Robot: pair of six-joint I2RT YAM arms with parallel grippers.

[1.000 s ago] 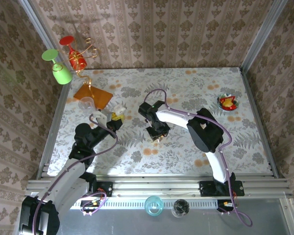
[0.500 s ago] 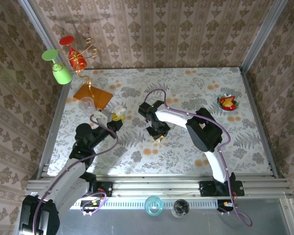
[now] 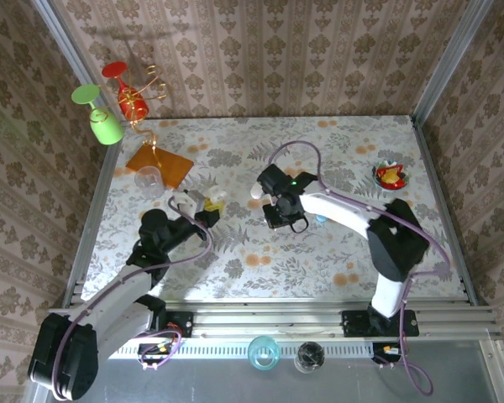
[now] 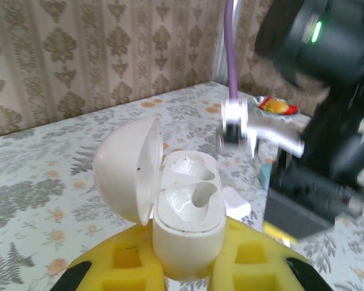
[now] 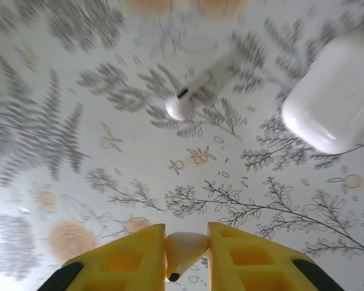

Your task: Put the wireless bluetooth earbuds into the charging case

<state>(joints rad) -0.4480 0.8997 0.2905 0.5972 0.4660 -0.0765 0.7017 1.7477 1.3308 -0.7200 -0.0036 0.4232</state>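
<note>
Step in hand, earbud held for insertion: my right hand (image 5: 186, 244) pinched shut on one white earbud (image 5: 183, 250) above the tabletop (image 5: 79, 151), my left hand (image 4: 183, 260) clamped on the lid-open charging case (image 4: 185, 206), wells apparently empty; next move, I judge, calls for aligning it over a well.

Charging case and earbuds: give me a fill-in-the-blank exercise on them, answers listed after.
The left end effector holds a charging case whose lid is ___.
Both slots of that case are ___.
The right end effector pinches one earbud, while another earbud lies on the ___.
Missing words: open; empty; table.
</note>
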